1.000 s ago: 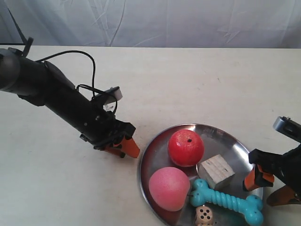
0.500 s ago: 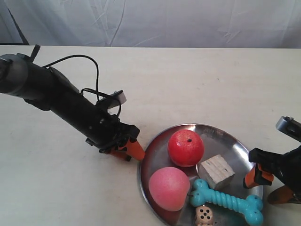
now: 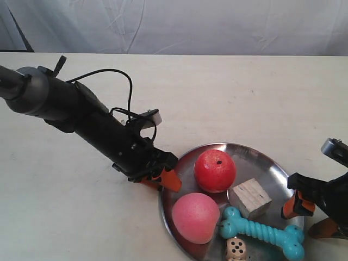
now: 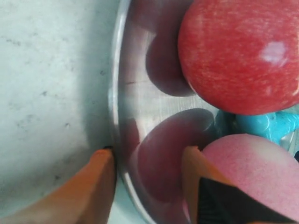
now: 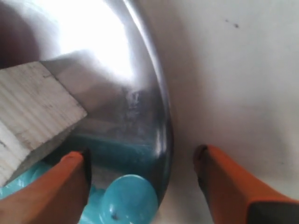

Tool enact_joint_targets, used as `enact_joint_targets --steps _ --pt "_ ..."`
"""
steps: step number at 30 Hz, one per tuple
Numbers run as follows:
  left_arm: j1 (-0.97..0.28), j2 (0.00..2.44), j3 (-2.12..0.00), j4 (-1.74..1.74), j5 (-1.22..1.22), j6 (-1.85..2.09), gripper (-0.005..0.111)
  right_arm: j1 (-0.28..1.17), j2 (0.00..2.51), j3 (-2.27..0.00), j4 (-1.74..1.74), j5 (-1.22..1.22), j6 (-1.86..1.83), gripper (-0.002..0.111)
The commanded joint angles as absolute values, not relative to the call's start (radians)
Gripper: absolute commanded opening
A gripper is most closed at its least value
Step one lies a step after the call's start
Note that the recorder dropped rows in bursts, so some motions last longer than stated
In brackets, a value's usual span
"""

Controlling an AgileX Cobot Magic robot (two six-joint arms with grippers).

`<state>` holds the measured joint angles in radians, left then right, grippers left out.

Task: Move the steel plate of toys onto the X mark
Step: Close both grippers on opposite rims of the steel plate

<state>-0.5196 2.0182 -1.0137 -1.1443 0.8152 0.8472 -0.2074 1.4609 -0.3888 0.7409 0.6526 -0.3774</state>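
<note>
Because the steel plate [image 3: 255, 163] is far wider than either tool's span and carries loose toys, it is addressed at two opposite rim points rather than from one side. The plate lies flat on the table [image 3: 244, 81] at about 5 o'clock in the exterior view, with its near edge cut off by the frame. Taken from the plate's centre, the apple [image 3: 215, 170] sits at 11 o'clock, the peach [image 3: 196, 217] at 8 o'clock, the cube [image 3: 250, 198] just toward 3 o'clock, the bone [image 3: 261, 232] at 5 o'clock and the die [image 3: 235, 249] at 6 o'clock. The left gripper [image 4: 148, 150] stands at the rim near 9 to 10 o'clock. Its jaws are spread and astride the rim, one on the table side and one inside close to the peach, and they clamp nothing. The right gripper [image 5: 142, 151] stands at the rim near 3 to 4 o'clock. Its jaws are likewise spread, one above the end of the bone and one outside over the table, with no grip made. This opposed placement probably serves to keep the plate level in transit, since the round apple and peach would likely roll if it tilted. The X mark cannot be made out in any view, so the travel direction cannot be stated.
</note>
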Motion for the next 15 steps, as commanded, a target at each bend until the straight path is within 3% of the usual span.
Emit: enact_joint_targets --steps 1,9,15 --pt "-0.542 2.021 -1.017 -1.155 0.79 0.84 0.044 -0.206 1.459 -0.384 0.75 0.636 -0.385 0.064" --pt "-0.571 2.024 -1.017 -1.171 0.763 0.84 0.044 -0.206 1.459 -0.384 0.786 0.61 -0.392 0.063" --pt "-0.571 2.024 -1.017 -1.173 0.761 0.844 0.044 -0.206 1.459 -0.384 0.788 0.59 -0.392 0.051"
